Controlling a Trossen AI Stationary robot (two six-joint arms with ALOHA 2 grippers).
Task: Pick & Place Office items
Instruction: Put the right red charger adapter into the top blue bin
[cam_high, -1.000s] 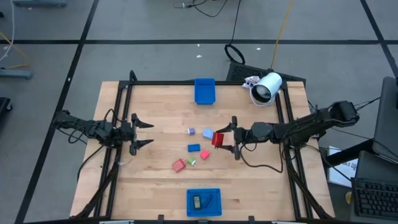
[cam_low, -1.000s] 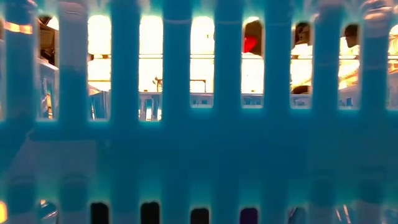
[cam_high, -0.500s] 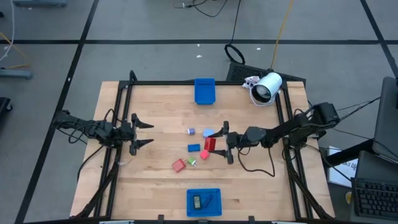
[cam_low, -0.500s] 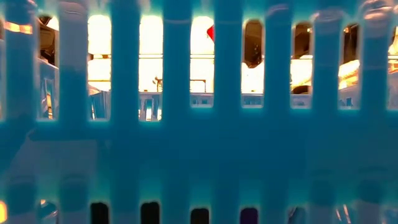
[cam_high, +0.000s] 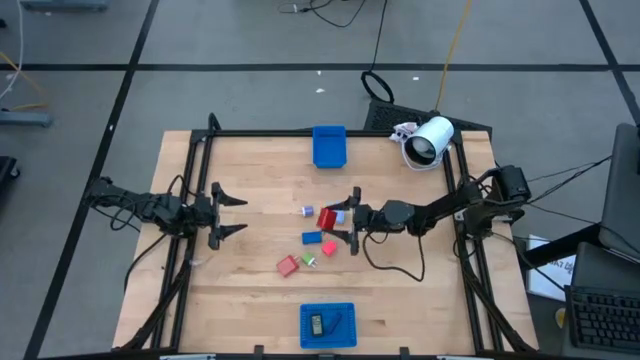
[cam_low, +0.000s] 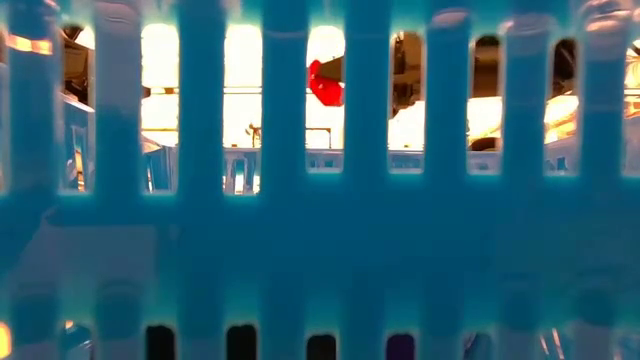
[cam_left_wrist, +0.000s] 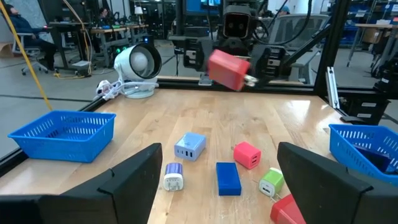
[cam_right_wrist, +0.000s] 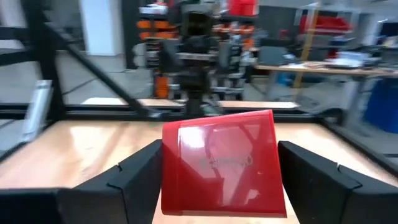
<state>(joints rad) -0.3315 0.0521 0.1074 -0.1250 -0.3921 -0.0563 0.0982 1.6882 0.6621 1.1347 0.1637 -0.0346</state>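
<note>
Here the right pincer grips a red block by its two side faces, carrying it clear of the tabletop near the centre; held aloft like that, it can pass over the loose pieces without knocking them. In the right wrist view the red block fills the gap between the fingers, a glossy, flat-faced slab with faint embossed lettering. From the left wrist view it hangs tilted, a small pale prong at one end.

The left pincer waits at nine o'clock, jaws wide and empty.

Below the carried block lie a blue block, a small red cube, a green bit and another red block. One pale piece sits at its nine o'clock, another at its three o'clock. Blue baskets stand at twelve and six o'clock, probably the drop points; the six o'clock one already holds dark pieces.
</note>
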